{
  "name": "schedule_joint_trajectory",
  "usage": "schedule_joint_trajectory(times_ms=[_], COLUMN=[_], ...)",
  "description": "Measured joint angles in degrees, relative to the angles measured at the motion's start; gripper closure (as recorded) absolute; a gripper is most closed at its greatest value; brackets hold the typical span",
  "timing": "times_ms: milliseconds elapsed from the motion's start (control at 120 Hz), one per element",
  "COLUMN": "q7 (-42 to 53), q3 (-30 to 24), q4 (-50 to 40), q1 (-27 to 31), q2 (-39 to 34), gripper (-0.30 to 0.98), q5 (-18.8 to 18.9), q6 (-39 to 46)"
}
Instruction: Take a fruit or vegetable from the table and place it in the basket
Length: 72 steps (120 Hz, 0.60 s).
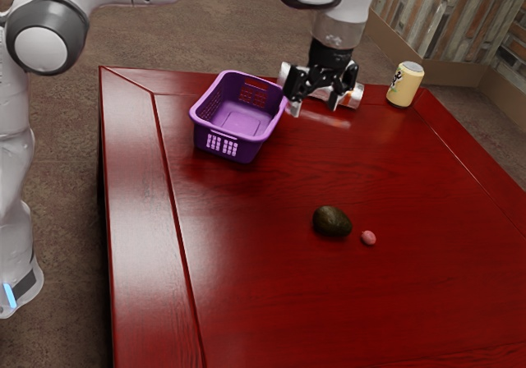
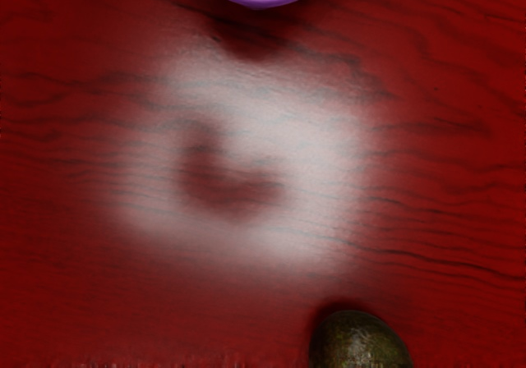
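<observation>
The purple basket (image 1: 240,124) is seen standing upright on the red wooden table (image 1: 246,278), its mouth open upward and its floor and slotted walls exposed. The avocado (image 1: 332,222) is found outside the basket, on the table and well apart from it, with a small pink roundish object (image 1: 368,237) placed just beside. The gripper (image 1: 315,103) is held above the table, its two fingers spread apart. By the wrist view, it is positioned between basket and avocado. Behind it, a cylindrical container (image 1: 354,97) lying on its side is partly hidden; its contents cannot be told. A yellow can (image 1: 405,85) is stood upright nearby.
</observation>
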Motion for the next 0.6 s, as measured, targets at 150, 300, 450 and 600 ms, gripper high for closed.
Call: schedule_joint_trajectory(times_ms=[150, 300, 450, 600], q7=[-2.1, 0.5, 2.8, 5.3], q3=[-0.5, -0.5, -0.6, -0.9], q4=[1.5, 5.6, 5.9, 5.8], q1=[-1.6, -1.4, 0.0, -0.3], q2=[-0.4, 1.7, 4.6, 6.2], gripper=[0.00, 0.00, 0.00, 0.00], q5=[0.3, -2.0, -4.2, -11.8], q6=[0.4, 1.0, 2.5, 4.3])
